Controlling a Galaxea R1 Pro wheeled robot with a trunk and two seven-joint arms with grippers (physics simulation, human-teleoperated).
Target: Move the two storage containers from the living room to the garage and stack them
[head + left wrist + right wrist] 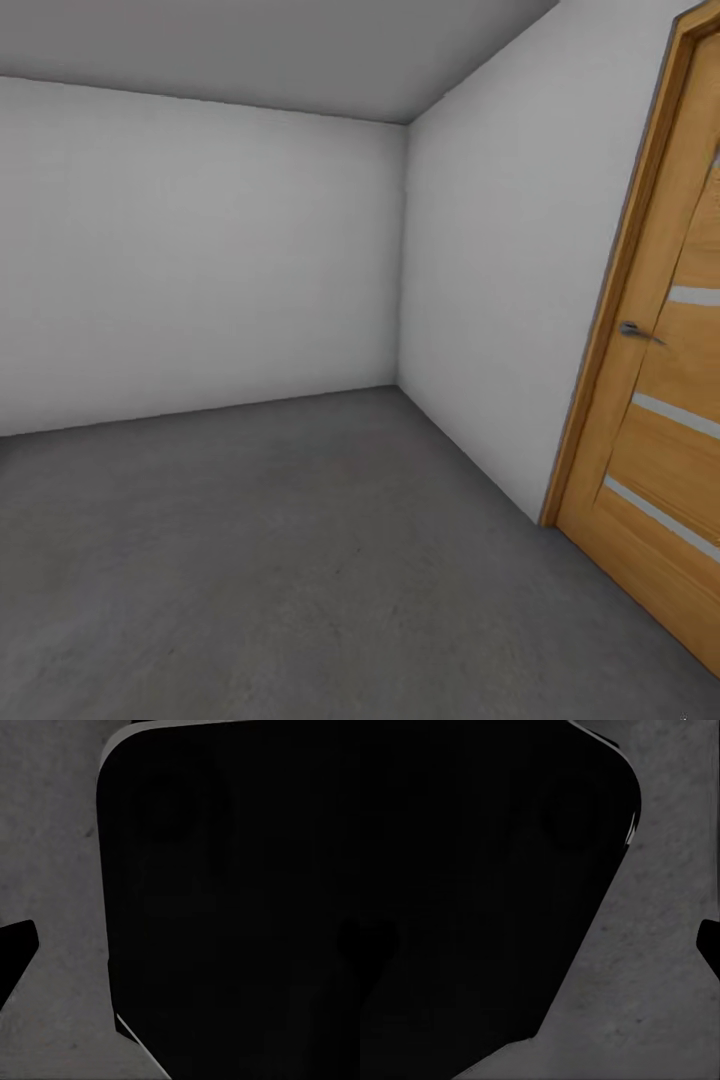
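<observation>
1. Starting at the hands: honestly can't tell much. In the left wrist view there's a big dark rounded slab of the robot's own body (232, 900) blocking most of the shot, plus a small black tip (15, 952) at the edge that may be one finger. Whether the left gripper is spread or pressed together, I can't tell.

2. Same story on the right wrist view: another dark bulk (480, 885), a tiny black bit (709, 945) at the edge, mottled grey ground behind. Can't tell that gripper's state either. No sign of anything red-orange pinched in either one.

3. Moving outward, the floor (300, 560) is dark grey and concrete-looking, and both wrist cameras look down at it too.

4. Beyond that, plain grey-white walls (200, 250) meeting in a corner, so this looks like the garage. To the right of the head view stands an orange wooden door (670, 430) with pale stripes and a metal handle (636, 330).

5. The storage containers: I see none on the stretch of floor the head camera covers, and none in the wrist views.

6. My read on progress: the robot's in the drop-off room, but nothing stacked or even set down is visible here. So as far as these shots go, both placing one bin and stacking the other look undone.
</observation>
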